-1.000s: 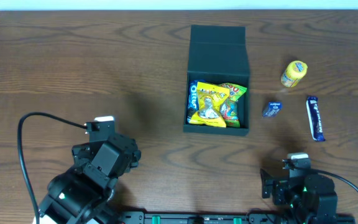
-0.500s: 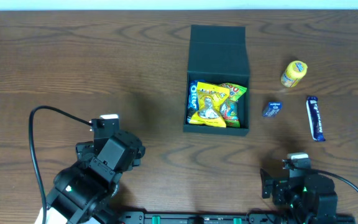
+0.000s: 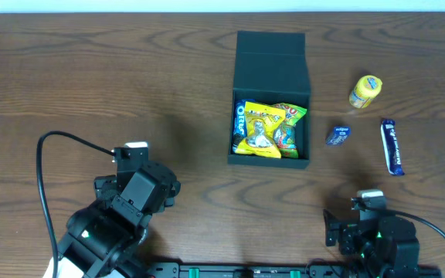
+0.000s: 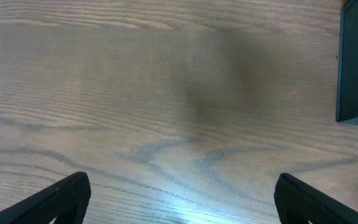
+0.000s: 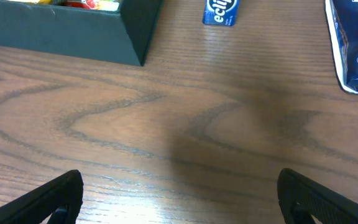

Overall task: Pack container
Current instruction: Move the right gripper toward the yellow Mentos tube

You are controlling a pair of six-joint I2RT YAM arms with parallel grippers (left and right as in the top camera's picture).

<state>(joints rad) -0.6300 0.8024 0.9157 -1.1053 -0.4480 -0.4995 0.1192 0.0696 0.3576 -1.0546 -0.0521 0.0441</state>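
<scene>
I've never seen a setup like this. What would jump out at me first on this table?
The dark box in the middle of the wooden table stands out, its lid flipped back and bright yellow snack packets filling it. To its right lie a small yellow item, a small blue packet and a dark blue chocolate bar. The black left arm and right arm sit at the near edge.
</scene>
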